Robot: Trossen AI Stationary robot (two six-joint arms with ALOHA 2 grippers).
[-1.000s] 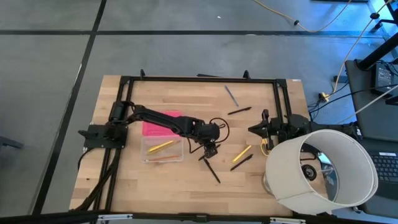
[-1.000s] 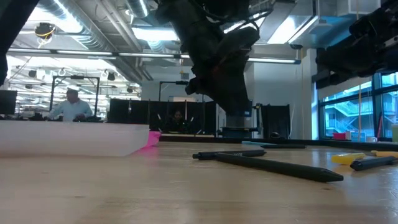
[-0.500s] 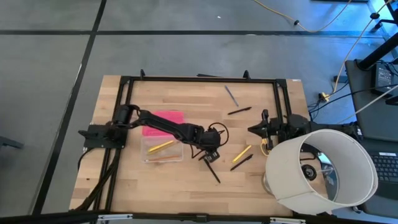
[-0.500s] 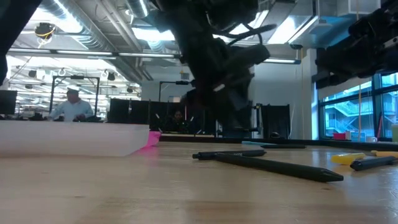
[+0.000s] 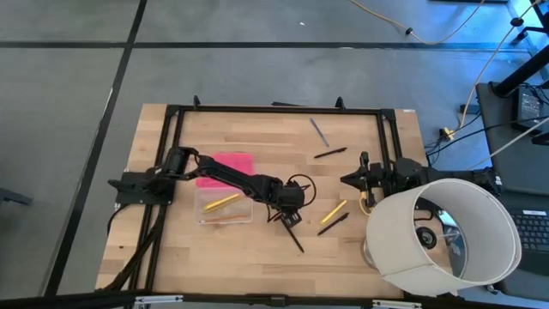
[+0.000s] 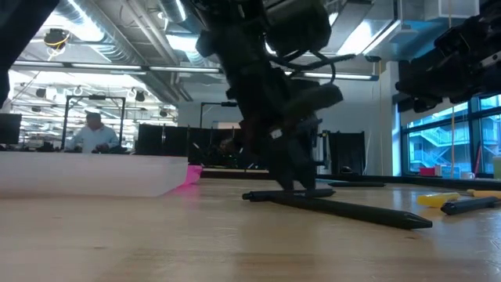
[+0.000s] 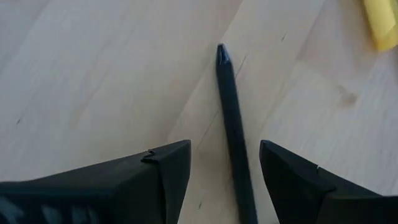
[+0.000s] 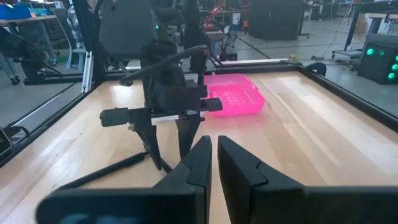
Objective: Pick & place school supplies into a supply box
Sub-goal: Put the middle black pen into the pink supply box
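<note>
Straddling: left gripper (image 5: 286,215) low over the table (image 5: 343,257), fingers (image 7: 161,171) spread wide on either side of a black pen (image 7: 235,130), not touching it
Left gripper place: near table centre in the high view, just toward 3 o'clock of the supply box
Black pen: flat on the wood, tip pointing away past the fingertips in the left wrist view; crossing a second black pen (image 5: 292,234) that runs toward 5 o'clock
Supply box: clear case (image 5: 224,207) lid off, lying at 9 o'clock from the left gripper; yellow pencil (image 5: 222,202) and an orange one (image 5: 225,221) inside
Pink lid: (image 5: 226,167) flat on the table at 12 o'clock of the case, touching or just beside it
Loose supplies: yellow pen (image 5: 334,212) and black pen (image 5: 333,225) side by side at 3 o'clock of the left gripper; another black pen (image 5: 330,153) and a grey pen (image 5: 319,132) toward 1 o'clock
Right gripper: (image 5: 350,178) parked at the 3 o'clock side of the table, fingers (image 8: 199,165) nearly closed on nothing
Lampshade: large white one (image 5: 443,236) at the 4 o'clock corner
Background: a person (image 6: 92,133) far behind the table in the low view
</note>
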